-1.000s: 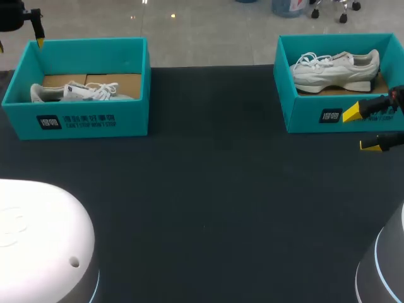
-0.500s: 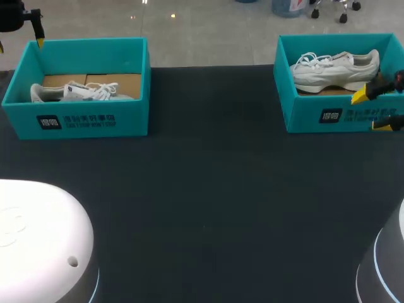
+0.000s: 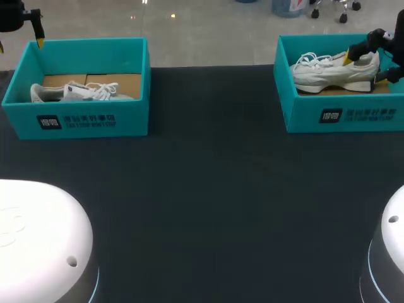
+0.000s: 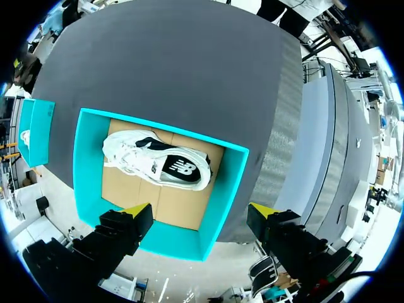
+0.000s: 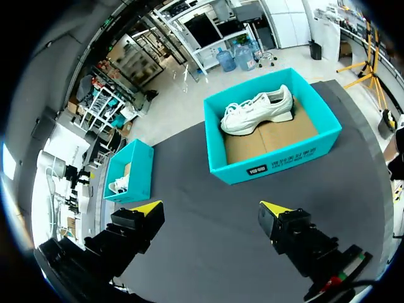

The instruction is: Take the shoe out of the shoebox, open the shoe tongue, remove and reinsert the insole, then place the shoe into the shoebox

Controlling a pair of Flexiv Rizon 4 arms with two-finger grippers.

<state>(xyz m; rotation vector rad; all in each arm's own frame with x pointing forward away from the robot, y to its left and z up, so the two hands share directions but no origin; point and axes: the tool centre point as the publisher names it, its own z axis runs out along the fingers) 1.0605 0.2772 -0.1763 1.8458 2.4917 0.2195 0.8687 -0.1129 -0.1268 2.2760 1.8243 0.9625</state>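
Note:
Two teal shoeboxes stand at the table's far side. The left box [image 3: 82, 120] holds a white shoe [image 3: 76, 92], seen standing upright in the left wrist view. My left gripper [image 3: 19, 43] hangs open high over that box's far left corner [image 4: 201, 211], touching nothing. The right box [image 3: 341, 117] holds a white shoe [image 3: 322, 72] standing upright. My right gripper [image 3: 365, 67] is open and held high; it overlaps the shoe's heel in the head view. In the right wrist view, the gripper [image 5: 211, 208] has that box [image 5: 278, 165] and its shoe [image 5: 259, 107] well ahead of its fingers.
Dark table top [image 3: 208, 189] stretches between and in front of the boxes. White rounded arm housings sit at the near left [image 3: 38, 240] and near right [image 3: 388, 252] corners. The left box [image 5: 129, 170] shows far off beside my right gripper's finger.
My right gripper has risen from in front of the right box's near wall and now shows over the box's right end. The left arm has not moved.

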